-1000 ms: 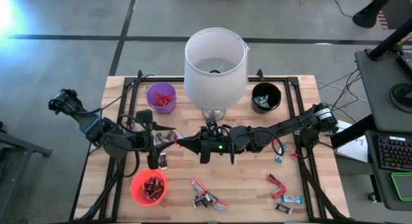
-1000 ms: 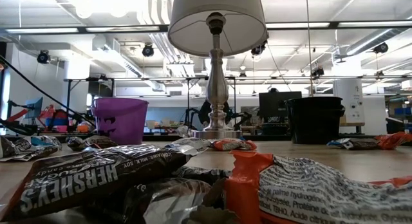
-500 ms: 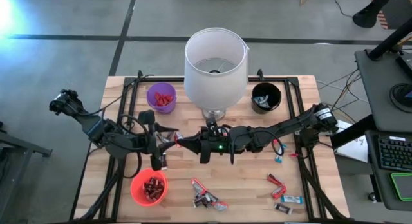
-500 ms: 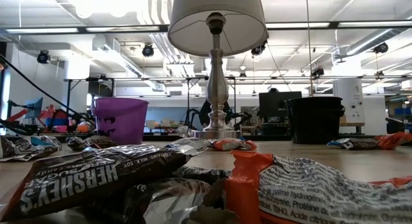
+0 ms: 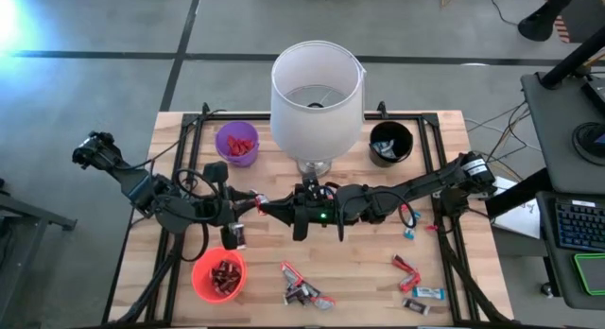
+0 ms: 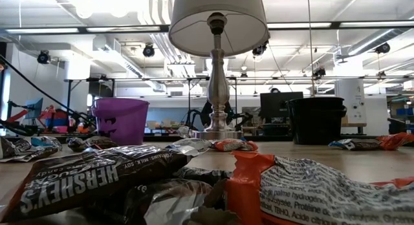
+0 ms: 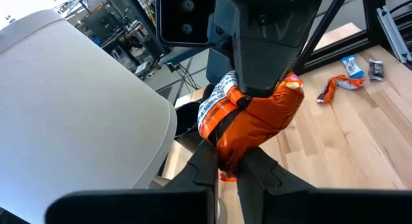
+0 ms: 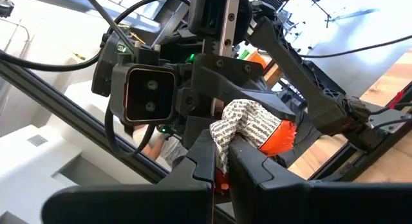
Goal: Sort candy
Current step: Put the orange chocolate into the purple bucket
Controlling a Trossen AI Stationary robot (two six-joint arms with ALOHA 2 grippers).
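On the table point(image 5: 444, 130), the left arm reaches in from 9 o'clock toward the centre. The left gripper point(image 5: 255, 202) is closed on an orange wrapped candy point(image 7: 257, 118); its wrist view shows the two dark fingers point(image 7: 205, 161) pinching the lower end of the crumpled wrapper. The right gripper point(image 5: 267, 208) meets it from 3 o'clock at the table's centre, just in front of the lamp base, and its fingers point(image 8: 203, 153) are also clamped on the same orange candy point(image 8: 254, 130), so the piece is held between both grippers above the wood.

At about 10 o'clock from the centre stands a purple cup point(image 5: 236, 143) with red pieces inside. At about 7 o'clock sits a red cup point(image 5: 218, 275) holding dark-wrapped pieces. A dark candy point(image 5: 238, 235) lies on the wood just above the red cup, below the left gripper. The white-shaded lamp point(image 5: 317, 91) stands at 12 o'clock.

At 6 o'clock a small heap of loose candy point(image 5: 302, 285) lies on the boards. A black cup point(image 5: 390, 142) stands at about 1 o'clock. Toward 4 o'clock, more candy is scattered: a red piece point(image 5: 406, 269), a light blue one point(image 5: 427, 292) and a dark one point(image 5: 414, 306). A small blue piece point(image 5: 410, 234) lies under the right arm.

From table height, dark wrappers point(image 6: 97, 173) and an orange wrapper point(image 6: 310, 186) fill the foreground.
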